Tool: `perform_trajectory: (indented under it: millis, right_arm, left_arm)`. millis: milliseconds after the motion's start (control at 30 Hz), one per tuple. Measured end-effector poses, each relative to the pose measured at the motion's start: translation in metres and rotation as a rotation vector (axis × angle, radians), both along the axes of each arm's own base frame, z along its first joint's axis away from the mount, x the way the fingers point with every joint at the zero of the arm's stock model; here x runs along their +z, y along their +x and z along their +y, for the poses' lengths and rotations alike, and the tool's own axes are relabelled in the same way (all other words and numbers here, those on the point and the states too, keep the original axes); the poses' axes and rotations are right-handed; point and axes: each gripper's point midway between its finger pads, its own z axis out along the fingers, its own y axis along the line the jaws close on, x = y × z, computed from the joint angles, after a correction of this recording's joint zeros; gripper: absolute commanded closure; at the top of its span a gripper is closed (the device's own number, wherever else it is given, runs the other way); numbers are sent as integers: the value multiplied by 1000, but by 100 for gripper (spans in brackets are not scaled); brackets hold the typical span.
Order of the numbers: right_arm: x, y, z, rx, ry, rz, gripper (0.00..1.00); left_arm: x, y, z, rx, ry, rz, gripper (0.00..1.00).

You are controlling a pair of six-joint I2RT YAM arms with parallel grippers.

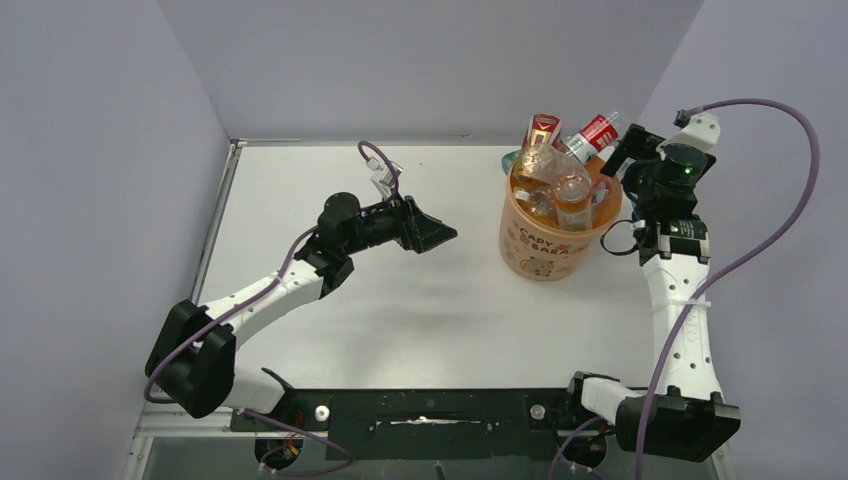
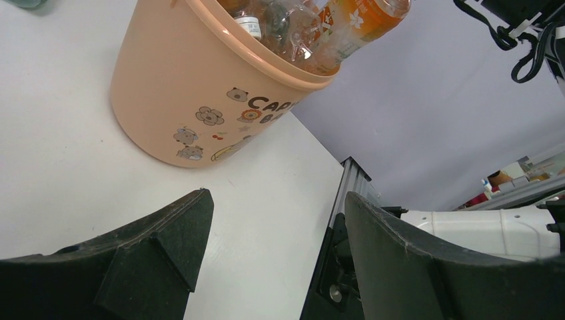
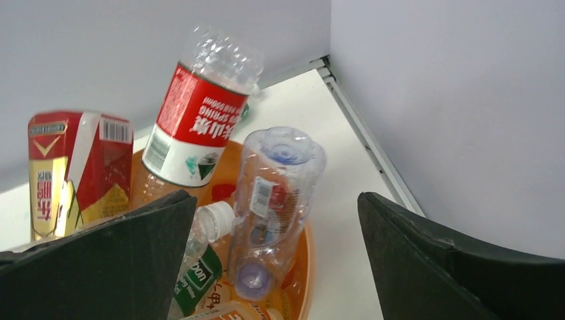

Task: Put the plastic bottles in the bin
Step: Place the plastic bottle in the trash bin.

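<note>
The bin (image 1: 545,245), a pale-orange bucket, stands at the back right of the table and is heaped with plastic bottles (image 1: 560,160). In the right wrist view I see a red-labelled clear bottle (image 3: 200,123), a red and yellow one (image 3: 76,170), a green-labelled one (image 3: 193,273) and a clear bottle with a purple cap (image 3: 276,160) leaning inside the bin's rim (image 3: 306,267). My right gripper (image 1: 612,158) hovers over the bin's right rim, open (image 3: 274,200), gripping nothing. My left gripper (image 1: 440,235) hangs left of the bin (image 2: 193,93), open and empty (image 2: 276,195).
A small green object (image 1: 508,158) lies behind the bin near the back wall. The side wall stands close to the right arm. The table's metal edge rail (image 2: 350,180) runs on the right. A purple cable (image 1: 790,190) loops off the right arm.
</note>
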Motion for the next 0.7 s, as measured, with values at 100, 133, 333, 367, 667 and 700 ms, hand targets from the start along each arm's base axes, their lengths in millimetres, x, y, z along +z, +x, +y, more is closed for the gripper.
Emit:
perform_trajectory:
  millis: [100,133,333,367,667,700]
  right_arm:
    - [10,-8,-19,-66,44,-30,2]
    - [9,-12,-29,-100,62,-31,2]
    - [-1,-35,-62,-266,119,-7,2]
    - [1,-38,-63,-278,120,-12,2]
    - [-9,-68,-77,-405,158,-46,2]
    - [-19,-69,-80,-419,171,-35,2]
  left_arm:
    - [2,0,0,-1,-2,-3,28]
    - [2,0,0,-1,-3,-4,28]
    - [2,0,0,-1,-1,-3,28]
    - [2,0,0,-1,-1,-3,28]
    - [2,0,1,2,1,-3,28]
    - [3,0,1,3,0,-6,28]
